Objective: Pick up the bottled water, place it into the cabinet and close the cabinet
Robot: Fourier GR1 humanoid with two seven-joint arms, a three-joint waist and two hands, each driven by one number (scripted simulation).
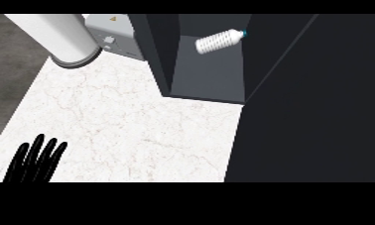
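Far inside the cabinet I see the bottled water lying on its side, already delivered, so my left hand rests near-left, fingers straight, door unclosed, right hand unseen.

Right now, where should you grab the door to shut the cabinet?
Take the door by its free edge nearest you, from the right: it stands swung wide open, a tall dark panel beside the cabinet, with the bottle lying inside. No handle shows.
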